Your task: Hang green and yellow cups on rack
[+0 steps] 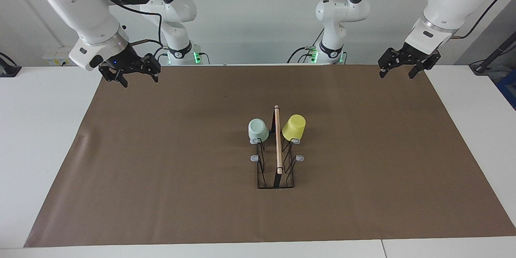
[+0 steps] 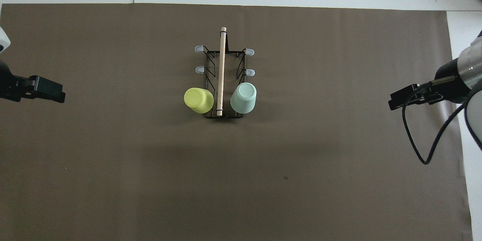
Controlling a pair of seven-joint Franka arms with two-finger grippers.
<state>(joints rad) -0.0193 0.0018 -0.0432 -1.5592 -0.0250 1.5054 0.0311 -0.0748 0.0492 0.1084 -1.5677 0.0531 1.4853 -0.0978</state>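
Green cup (image 1: 258, 130) and yellow cup (image 1: 294, 127): hung upside down on rack (image 1: 276, 161), mid-mat, on its prongs nearest the robots | left gripper (image 1: 400, 69): released, empty, over mat corner | right gripper (image 1: 138, 78): released, empty, waiting

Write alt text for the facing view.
A green cup and a yellow cup hang upside down on a black wire rack mid-table. The left hand and right hand wait open, raised above the brown mat's corners.
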